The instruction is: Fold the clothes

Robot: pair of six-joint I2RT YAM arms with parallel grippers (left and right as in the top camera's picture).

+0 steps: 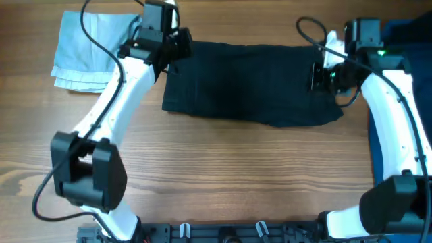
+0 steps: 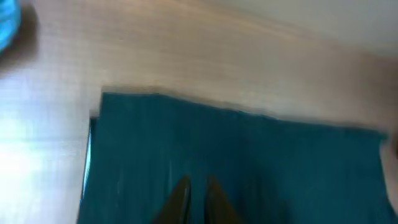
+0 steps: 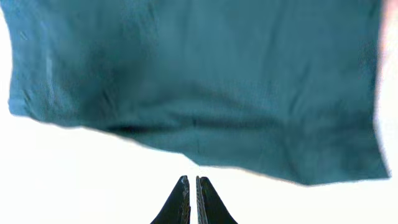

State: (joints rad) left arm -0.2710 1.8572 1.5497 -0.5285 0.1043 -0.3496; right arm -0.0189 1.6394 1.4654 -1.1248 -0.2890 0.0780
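The black shorts-like garment point(image 1: 250, 84) lies spread flat at the far middle of the table. My left gripper point(image 1: 177, 48) is over its left end. In the left wrist view its fingers point(image 2: 198, 188) are close together above the cloth point(image 2: 249, 149), which looks teal there, with a pale strip point(image 2: 89, 155) along its left edge. My right gripper point(image 1: 317, 75) is at the garment's right end. In the right wrist view its fingers point(image 3: 192, 186) are shut and empty over bare table, just short of the cloth's edge point(image 3: 205, 81).
A folded pale blue garment point(image 1: 84, 54) lies at the far left; a corner of it shows in the left wrist view point(image 2: 6, 22). Navy cloth point(image 1: 413, 27) lies at the far right edge, behind my right arm. The wooden table point(image 1: 236, 175) runs toward me.
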